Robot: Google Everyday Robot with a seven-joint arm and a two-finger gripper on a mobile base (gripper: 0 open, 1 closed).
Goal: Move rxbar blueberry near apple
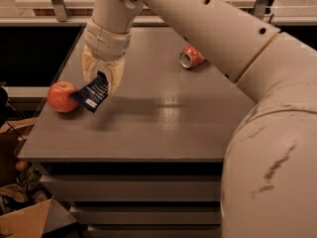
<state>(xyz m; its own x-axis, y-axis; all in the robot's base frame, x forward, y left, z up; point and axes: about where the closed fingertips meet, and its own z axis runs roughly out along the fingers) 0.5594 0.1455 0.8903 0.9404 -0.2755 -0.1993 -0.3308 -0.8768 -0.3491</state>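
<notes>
My gripper (102,78) is shut on the rxbar blueberry (91,93), a dark navy wrapper with white text that hangs tilted from the fingers just above the grey table (163,128). The apple (62,96), red-orange and round, sits at the table's left edge. The bar's lower left corner is right beside the apple, almost touching it. My arm reaches in from the upper right and covers the far side of the table.
A red-orange soda can (191,57) lies on its side at the back of the table, partly behind my arm. A cardboard box (29,222) and clutter sit on the floor at the lower left.
</notes>
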